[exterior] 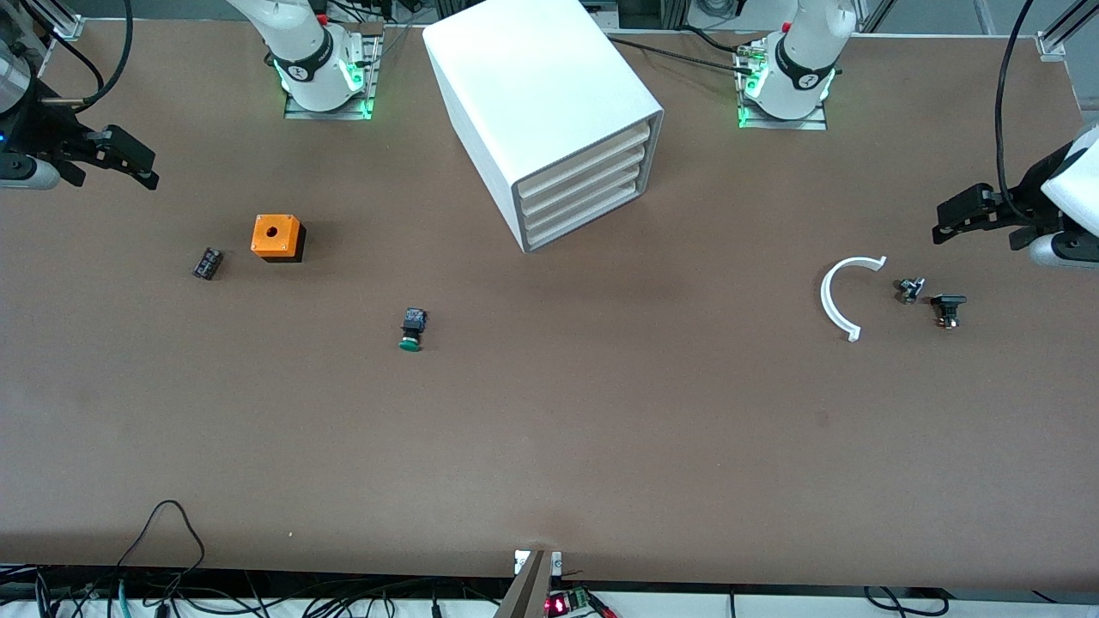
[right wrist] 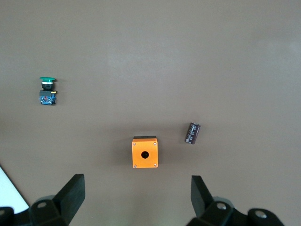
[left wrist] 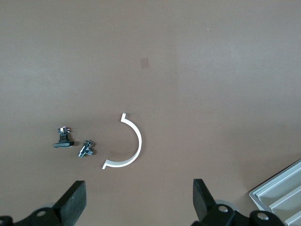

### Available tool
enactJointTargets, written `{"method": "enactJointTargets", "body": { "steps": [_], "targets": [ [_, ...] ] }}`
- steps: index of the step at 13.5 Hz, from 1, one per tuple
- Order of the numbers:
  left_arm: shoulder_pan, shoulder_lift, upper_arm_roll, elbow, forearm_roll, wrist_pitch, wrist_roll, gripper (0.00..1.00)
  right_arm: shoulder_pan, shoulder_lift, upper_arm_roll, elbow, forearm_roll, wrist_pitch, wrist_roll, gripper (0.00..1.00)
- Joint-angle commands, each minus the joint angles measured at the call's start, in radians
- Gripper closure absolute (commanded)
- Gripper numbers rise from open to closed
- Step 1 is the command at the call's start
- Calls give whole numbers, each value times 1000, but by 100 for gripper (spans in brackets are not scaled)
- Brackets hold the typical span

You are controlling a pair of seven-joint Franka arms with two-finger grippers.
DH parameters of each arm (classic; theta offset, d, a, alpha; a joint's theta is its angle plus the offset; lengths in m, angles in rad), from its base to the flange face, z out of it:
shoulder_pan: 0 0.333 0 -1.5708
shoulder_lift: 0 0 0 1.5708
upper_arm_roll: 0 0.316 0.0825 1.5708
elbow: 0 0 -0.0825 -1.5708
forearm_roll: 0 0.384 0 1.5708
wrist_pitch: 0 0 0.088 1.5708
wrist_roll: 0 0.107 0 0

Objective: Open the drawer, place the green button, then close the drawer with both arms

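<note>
The white cabinet (exterior: 541, 94) stands between the two arm bases, and all four cream-fronted drawers (exterior: 584, 190) are shut. A corner of the drawers shows in the left wrist view (left wrist: 282, 195). The green-capped button (exterior: 412, 330) lies on its side on the table, nearer to the front camera than the cabinet. It also shows in the right wrist view (right wrist: 47, 91). My right gripper (exterior: 137, 165) hangs open and empty over the right arm's end of the table; it shows open in the right wrist view (right wrist: 138, 197). My left gripper (exterior: 949, 219) hangs open and empty over the left arm's end; it shows open in the left wrist view (left wrist: 139, 202).
An orange box with a hole (exterior: 276, 237) and a small all-black part (exterior: 207, 263) lie toward the right arm's end. A white half-ring (exterior: 846, 296) and two small dark parts (exterior: 910, 289) (exterior: 948, 307) lie toward the left arm's end, below the left gripper.
</note>
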Motion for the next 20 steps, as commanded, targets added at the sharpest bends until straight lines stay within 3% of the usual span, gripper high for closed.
{"method": "enactJointTargets", "body": {
  "steps": [1, 12, 20],
  "targets": [
    [-4, -10, 1, 13, 1, -20, 19, 0, -5, -17, -1, -23, 19, 4, -10, 0],
    [-7, -4, 1, 19, -4, -19, 27, 0, -5, -6, -9, -15, 16, -20, -9, 0],
    [-20, 97, -42, 2, -39, 26, 21, 0, 2, 109, 2, 64, 19, -94, -7, 0]
  ]
}}
